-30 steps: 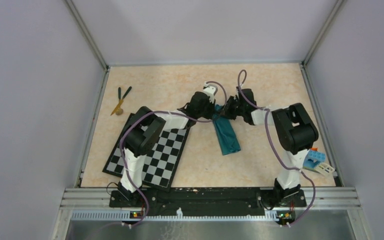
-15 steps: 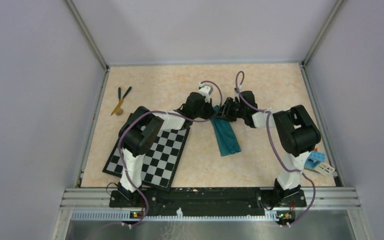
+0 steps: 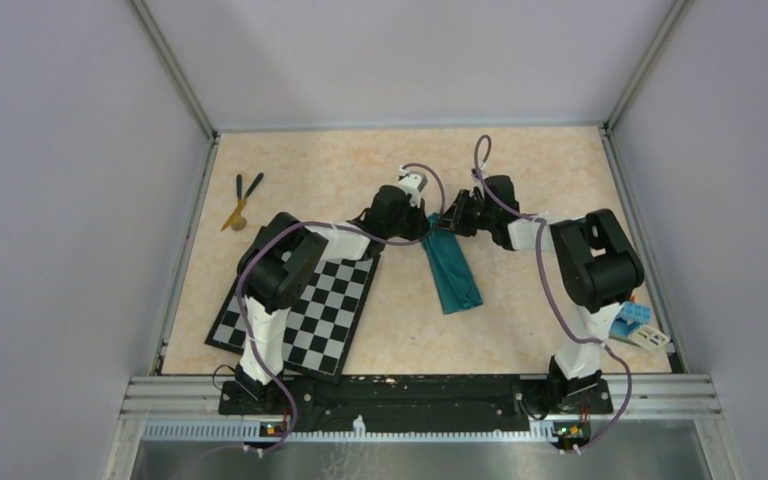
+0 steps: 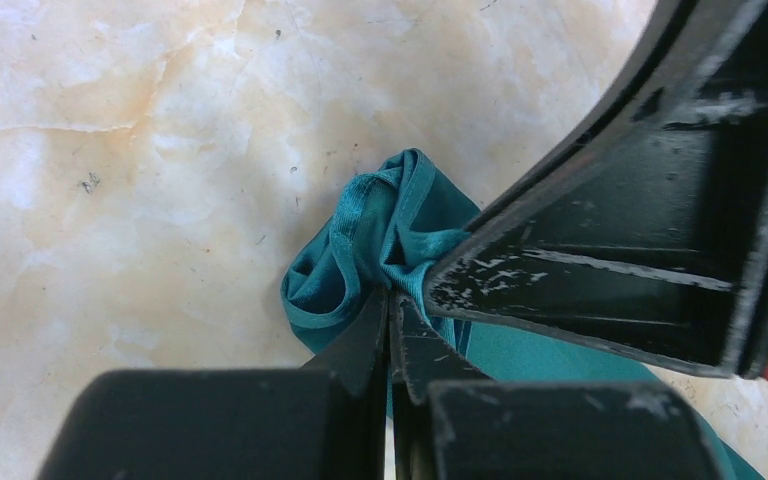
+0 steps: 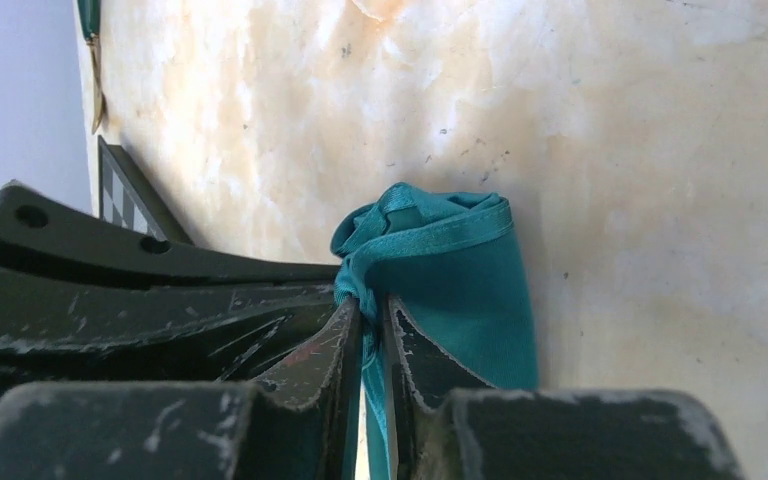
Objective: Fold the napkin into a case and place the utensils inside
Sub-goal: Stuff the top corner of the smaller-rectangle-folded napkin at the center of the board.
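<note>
The teal-green napkin [image 3: 452, 270] lies folded into a narrow oblong strip at mid-table, its far end bunched. My left gripper [image 3: 426, 225] and right gripper [image 3: 446, 223] meet at that far end. In the left wrist view the left gripper [image 4: 392, 300] is shut on a pinch of the napkin [image 4: 360, 250]. In the right wrist view the right gripper [image 5: 371, 312] is shut on the napkin's hemmed edge [image 5: 440, 265]. The utensils [image 3: 241, 199], two dark green sticks and one tan, lie at the far left of the table.
A black-and-white checkerboard mat [image 3: 300, 305] lies at the near left, under the left arm. Blue-and-white toy blocks [image 3: 632, 318] sit at the near right beside the right arm's base. Grey walls enclose the table on three sides.
Both grippers have stayed almost in place with the napkin's far end. The strip has kept about the same shape.
</note>
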